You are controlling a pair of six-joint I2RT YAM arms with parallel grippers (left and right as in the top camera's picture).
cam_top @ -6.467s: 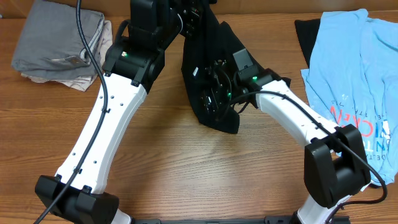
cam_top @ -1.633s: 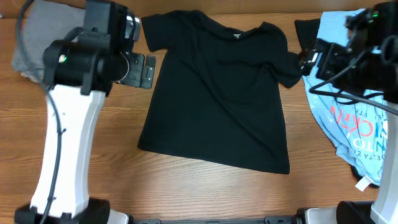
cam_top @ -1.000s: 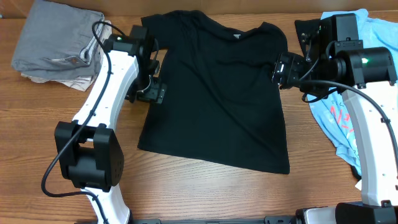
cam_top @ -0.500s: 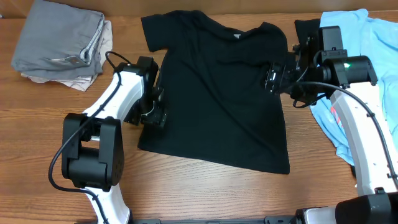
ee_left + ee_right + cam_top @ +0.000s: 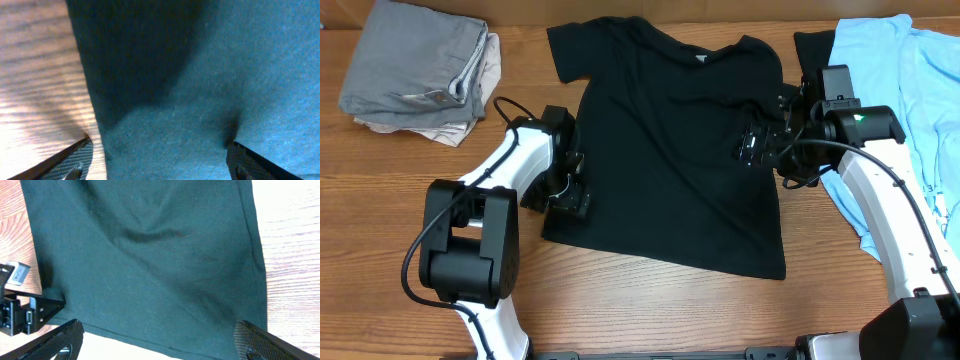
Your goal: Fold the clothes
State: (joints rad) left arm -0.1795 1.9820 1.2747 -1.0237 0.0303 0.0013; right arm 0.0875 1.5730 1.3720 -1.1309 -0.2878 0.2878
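Note:
The black T-shirt (image 5: 670, 150) lies spread flat in the middle of the table, collar and white label (image 5: 700, 58) at the far side. My left gripper (image 5: 567, 203) is low over its left edge near the bottom corner. In the left wrist view it (image 5: 160, 167) is open, one finger (image 5: 75, 160) over wood and the other on the fabric (image 5: 200, 100). My right gripper (image 5: 752, 145) hovers over the shirt's right side. It (image 5: 162, 345) stands wide open above the cloth (image 5: 150, 255), holding nothing. A light blue red-printed tee (image 5: 910, 100) lies at the right.
Folded grey and beige garments (image 5: 415, 65) sit at the back left corner. A bit of black cloth (image 5: 812, 55) shows beside the blue tee. Bare wood (image 5: 650, 310) runs along the front of the table.
The shirt, held up bunched earlier, now lies flat. In the last second my left gripper slid down its left edge, and my right gripper moved left and lower over its right side.

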